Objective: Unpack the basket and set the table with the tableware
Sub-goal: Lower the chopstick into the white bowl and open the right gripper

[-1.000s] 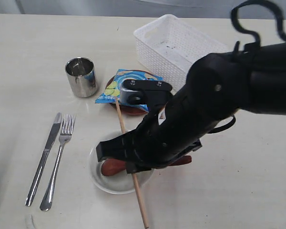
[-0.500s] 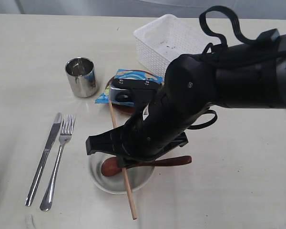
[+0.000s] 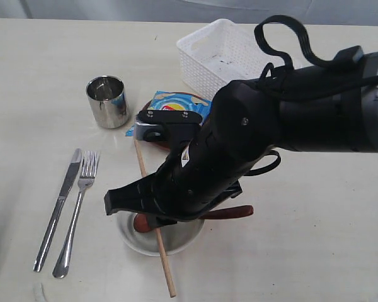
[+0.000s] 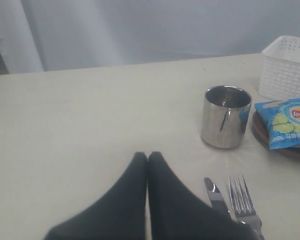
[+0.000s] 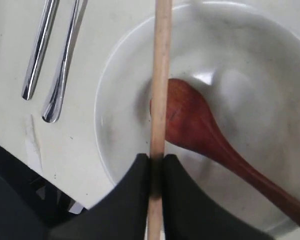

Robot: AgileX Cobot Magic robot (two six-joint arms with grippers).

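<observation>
My right gripper is shut on the wooden chopstick and holds it above the white bowl. The reddish-brown spoon rests in that bowl. In the exterior view the chopstick sticks out below my right arm, across the bowl; the spoon's handle points right. Knife and fork lie side by side at the left. The steel cup stands behind them. My left gripper is shut and empty over the table.
The white basket stands at the back right. A blue chip bag lies on the brown plate between cup and basket. The right arm hides much of the middle of the table.
My right arm has swung left with the chopstick in its grip, so it now crosses the bowl's left part. The tableware on the table and the left gripper have not moved.
</observation>
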